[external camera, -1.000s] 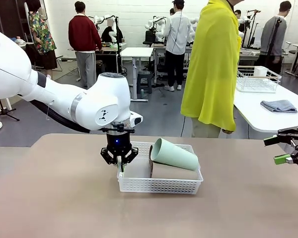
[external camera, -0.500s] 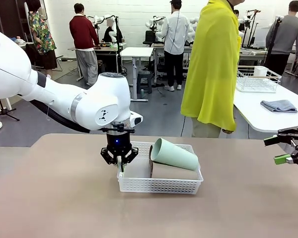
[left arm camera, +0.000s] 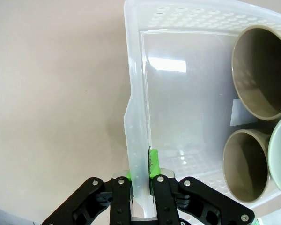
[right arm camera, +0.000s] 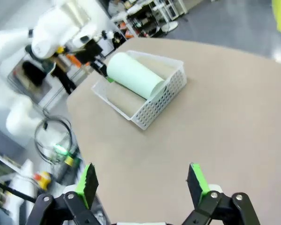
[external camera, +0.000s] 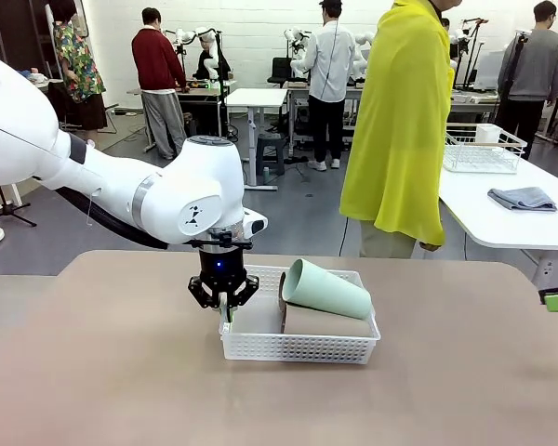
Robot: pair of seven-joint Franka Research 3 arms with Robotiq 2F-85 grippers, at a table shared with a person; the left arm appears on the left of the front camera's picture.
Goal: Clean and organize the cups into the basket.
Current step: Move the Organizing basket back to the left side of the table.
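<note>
basket rim pinched in left hand, cups inside

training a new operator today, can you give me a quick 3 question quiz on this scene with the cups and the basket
1. True or false: the left gripper is shut on the basket wall.
2. How many cups lie in the basket? A) one B) two C) three
3. Fill in: the mint green cup lies on top of the two ____ cups.

Key:
1. True. The left wrist view shows the fingers pinching the basket's short wall from both sides.
2. C. Two brown openings and a mint rim show in the left wrist view.
3. Brown. The right gripper stands open, away from the basket.
</note>
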